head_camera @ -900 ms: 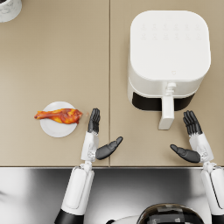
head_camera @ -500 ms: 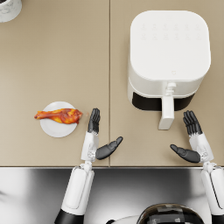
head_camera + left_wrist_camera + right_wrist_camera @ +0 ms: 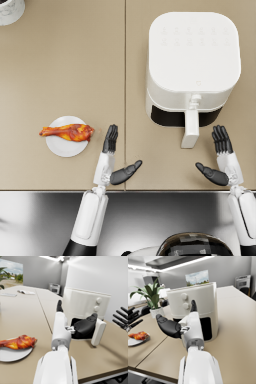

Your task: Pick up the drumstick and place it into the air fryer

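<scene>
With both our hands' fingers spread wide and empty, our left hand (image 3: 111, 159) could nudge the drumstick (image 3: 67, 132) off its plate (image 3: 65, 146).

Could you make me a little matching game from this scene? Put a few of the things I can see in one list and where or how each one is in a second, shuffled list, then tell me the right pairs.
Things:
1. drumstick
2. air fryer
3. left robot hand
4. plate

Places or states:
A. open and empty, just right of the plate
B. small, white and round, on the table's left part
C. lying across the plate
D. large white box on the right, handle toward the robot

Pairs: 1-C, 2-D, 3-A, 4-B
</scene>
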### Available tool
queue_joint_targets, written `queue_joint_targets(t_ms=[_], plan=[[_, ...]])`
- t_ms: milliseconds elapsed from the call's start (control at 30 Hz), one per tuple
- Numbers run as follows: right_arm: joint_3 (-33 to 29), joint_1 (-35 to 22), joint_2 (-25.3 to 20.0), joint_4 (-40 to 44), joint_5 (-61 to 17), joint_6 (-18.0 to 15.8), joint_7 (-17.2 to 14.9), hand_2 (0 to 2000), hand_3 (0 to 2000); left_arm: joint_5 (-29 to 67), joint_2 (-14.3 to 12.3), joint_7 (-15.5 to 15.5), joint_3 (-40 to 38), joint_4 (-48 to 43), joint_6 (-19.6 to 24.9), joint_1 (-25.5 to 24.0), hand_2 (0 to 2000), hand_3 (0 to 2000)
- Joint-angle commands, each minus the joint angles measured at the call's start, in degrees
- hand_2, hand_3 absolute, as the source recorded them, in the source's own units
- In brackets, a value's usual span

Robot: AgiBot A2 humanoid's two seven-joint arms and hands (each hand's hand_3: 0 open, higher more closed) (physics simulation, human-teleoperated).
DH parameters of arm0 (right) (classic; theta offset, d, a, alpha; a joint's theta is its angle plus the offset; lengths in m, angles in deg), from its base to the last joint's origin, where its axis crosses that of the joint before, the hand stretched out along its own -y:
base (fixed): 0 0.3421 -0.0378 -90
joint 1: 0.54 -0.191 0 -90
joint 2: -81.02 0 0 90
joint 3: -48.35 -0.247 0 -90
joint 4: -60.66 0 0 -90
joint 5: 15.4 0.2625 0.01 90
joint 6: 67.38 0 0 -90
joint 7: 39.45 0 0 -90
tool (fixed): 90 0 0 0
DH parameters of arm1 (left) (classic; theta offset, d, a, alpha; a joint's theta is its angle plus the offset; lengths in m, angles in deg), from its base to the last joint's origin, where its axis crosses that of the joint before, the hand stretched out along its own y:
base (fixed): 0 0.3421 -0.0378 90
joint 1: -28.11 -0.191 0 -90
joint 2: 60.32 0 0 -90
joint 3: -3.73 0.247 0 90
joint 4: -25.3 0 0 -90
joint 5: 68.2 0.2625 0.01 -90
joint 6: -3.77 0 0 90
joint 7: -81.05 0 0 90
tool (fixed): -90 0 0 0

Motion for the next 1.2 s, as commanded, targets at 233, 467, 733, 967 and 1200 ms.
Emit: queue_joint_targets(t_ms=[233,467,733,967,1200], plan=[[0.4,-3.0,-2.8,3.0,-12.7,1.4,1.4,0,0,12.7,-1.7,-1.4,-8.0,-0.1,1.4,2.3,0,0],[0.7,-3.7,-4.3,5.4,-20.9,1.5,1.5,0,0,30.7,-2.7,-1.5,-13.4,2.9,1.5,4.9,0,0],[1.1,-3.6,-5.3,8.0,-21.7,1.5,1.5,0,0,51.3,-3.0,-1.5,-19.7,6.7,1.5,6.6,0,0],[1.6,-3.1,-6.1,9.1,-21.8,1.5,1.5,0,0,69.5,-2.8,-1.5,-23.0,13.5,2.0,10.3,0,0],[1.2,-3.2,-7.0,10.1,-21.8,1.5,1.5,0,0,87.7,-2.8,-9.7,-22.8,17.0,24.3,12.5,0,0]])
